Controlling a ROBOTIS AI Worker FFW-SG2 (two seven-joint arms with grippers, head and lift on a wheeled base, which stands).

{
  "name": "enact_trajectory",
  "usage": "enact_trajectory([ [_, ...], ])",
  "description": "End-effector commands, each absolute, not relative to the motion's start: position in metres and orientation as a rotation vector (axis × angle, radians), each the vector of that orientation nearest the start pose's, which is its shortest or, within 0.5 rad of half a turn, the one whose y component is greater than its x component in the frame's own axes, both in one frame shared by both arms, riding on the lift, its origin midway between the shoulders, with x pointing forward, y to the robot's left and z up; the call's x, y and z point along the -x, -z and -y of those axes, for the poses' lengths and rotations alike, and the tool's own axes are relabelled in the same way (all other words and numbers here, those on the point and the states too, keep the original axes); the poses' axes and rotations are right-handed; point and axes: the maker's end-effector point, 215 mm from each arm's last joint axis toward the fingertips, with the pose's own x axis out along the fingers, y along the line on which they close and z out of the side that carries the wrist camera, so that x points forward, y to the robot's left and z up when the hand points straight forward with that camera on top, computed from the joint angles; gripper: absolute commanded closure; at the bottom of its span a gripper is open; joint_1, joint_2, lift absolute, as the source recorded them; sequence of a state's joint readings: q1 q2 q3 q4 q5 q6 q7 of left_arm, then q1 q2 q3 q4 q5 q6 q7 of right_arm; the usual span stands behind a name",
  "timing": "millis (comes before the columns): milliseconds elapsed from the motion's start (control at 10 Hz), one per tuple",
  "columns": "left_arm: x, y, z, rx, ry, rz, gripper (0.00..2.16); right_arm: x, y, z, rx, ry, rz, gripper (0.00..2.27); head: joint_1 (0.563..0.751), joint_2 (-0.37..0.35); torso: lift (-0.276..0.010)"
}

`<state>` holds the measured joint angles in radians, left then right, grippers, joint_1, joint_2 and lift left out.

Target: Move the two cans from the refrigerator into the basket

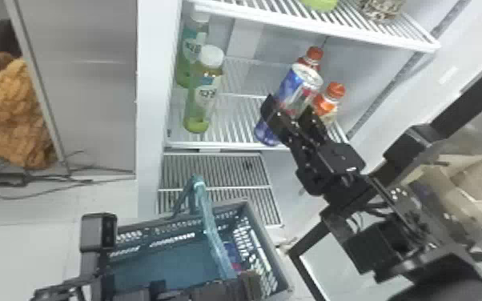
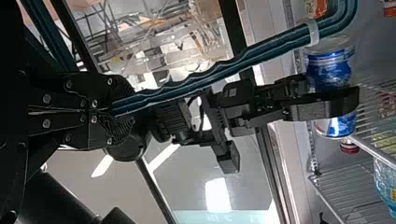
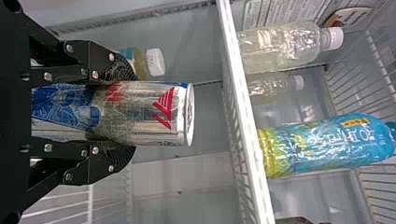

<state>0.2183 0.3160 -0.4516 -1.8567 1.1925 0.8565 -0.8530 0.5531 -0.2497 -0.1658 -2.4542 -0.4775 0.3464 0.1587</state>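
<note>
The right gripper [image 1: 292, 116] is in the refrigerator opening, its fingers around a blue and silver can [image 1: 298, 86] by the shelf's front edge; whether the can touches the shelf I cannot tell. In the right wrist view, the right gripper [image 3: 116, 113] is shut on that can [image 3: 154, 112], one finger on each side. Inside the basket [image 1: 164, 260], a blue and red can [image 1: 232, 253] shows partly behind the handle [image 1: 211, 232]. The left gripper [image 1: 244, 282] is at the basket's near side. In the left wrist view, the left gripper [image 2: 114, 111] is shut next to the teal handle [image 2: 201, 79].
Green bottles [image 1: 202, 94] stand on the left of the middle shelf [image 1: 228, 145]. Orange-capped bottles [image 1: 334, 94] are just behind and right of the held can. An upper shelf [image 1: 332, 34] hangs above the right gripper. The basket stands before the lower rack [image 1: 216, 170].
</note>
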Motion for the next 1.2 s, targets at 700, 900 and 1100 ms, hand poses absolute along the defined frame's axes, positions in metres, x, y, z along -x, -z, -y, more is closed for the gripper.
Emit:
enact_trajectory([
  [700, -0.215, 0.308, 0.089, 1.232, 1.555, -0.731, 1.16, -0.355, 0.292, 0.177, -0.233, -0.413, -0.353, 0.94, 0.695, -0.350, -0.276],
  [900, -0.215, 0.309, 0.089, 1.234, 1.553, -0.731, 1.16, -0.336, 0.311, 0.168, -0.231, -0.426, -0.453, 0.94, 0.695, -0.350, -0.276],
  [1100, -0.214, 0.309, 0.089, 1.234, 1.553, -0.734, 1.16, -0.321, 0.327, 0.173, -0.200, -0.411, -0.545, 0.94, 0.695, -0.350, -0.276],
])
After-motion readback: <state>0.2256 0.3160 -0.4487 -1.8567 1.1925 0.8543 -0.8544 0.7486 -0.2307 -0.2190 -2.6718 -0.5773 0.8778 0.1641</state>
